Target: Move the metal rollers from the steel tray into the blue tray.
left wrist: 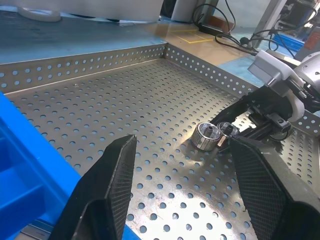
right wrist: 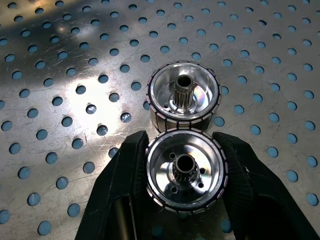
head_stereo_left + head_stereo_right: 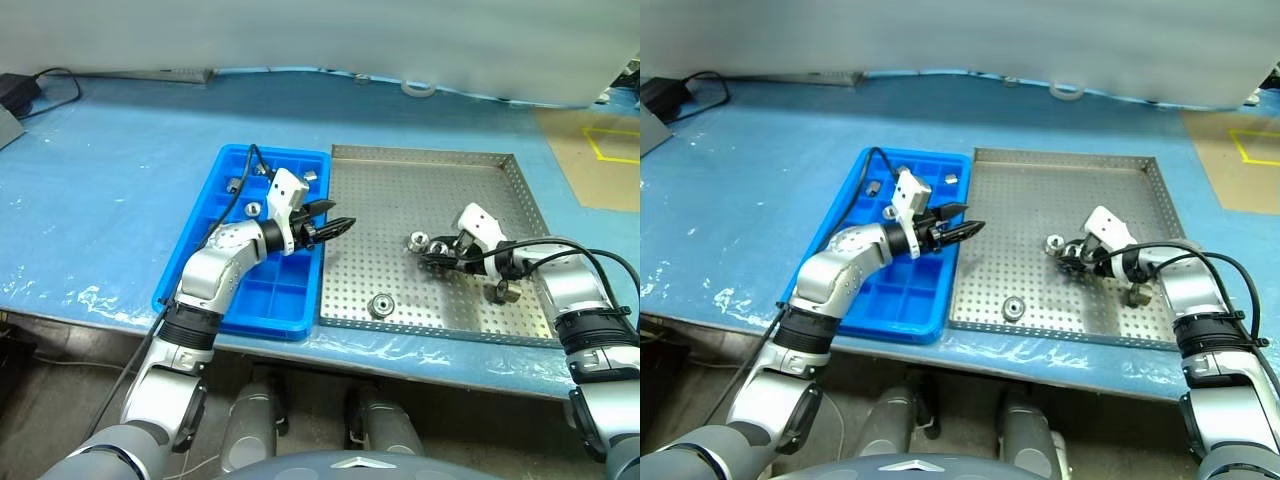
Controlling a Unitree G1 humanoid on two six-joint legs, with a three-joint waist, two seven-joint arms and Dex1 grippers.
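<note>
Right, my right gripper (image 2: 185,170) has a metal roller (image 2: 186,167) clamped between its fingers (image 2: 122,185), down on the steel tray (image 3: 400,210) floor, right of centre. A second roller (image 2: 184,94) sits touching it on the far side. My left gripper (image 3: 335,222) hangs with jaws apart and empty, over the seam between the blue tray (image 3: 205,265) and the steel one. Other loose rollers in the steel tray: one near the front rim (image 3: 380,305), one by my right wrist (image 3: 499,291) (partly hidden by the arm). The blue tray's far compartments hold a few rollers (image 3: 252,209); my left arm covers some cells, so no exact count.
</note>
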